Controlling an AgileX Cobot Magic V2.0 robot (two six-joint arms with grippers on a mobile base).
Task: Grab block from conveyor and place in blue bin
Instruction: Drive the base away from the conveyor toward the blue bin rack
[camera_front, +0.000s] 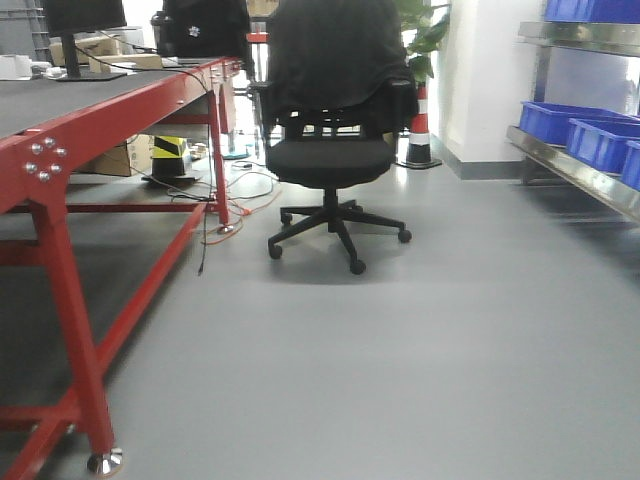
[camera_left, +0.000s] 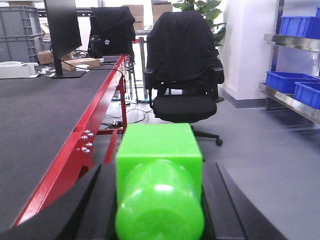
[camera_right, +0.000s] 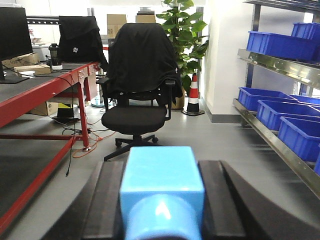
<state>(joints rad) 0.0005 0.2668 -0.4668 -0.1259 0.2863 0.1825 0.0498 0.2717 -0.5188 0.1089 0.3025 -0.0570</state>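
Two blocks in hand: left fingers closed on green block, right fingers closed on light-blue block. Both blocks off conveyor, which runs at 9 o'clock. Grab step looks done; carry in hand. Next move likely calls for turn toward blue bins on shelf at 3 o'clock, then release over one.

we see the conveyor, its dark belt on a red frame; toward eleven o'clock a monitor and a cardboard box stand on it. at three o'clock a shelf carries blue bins.
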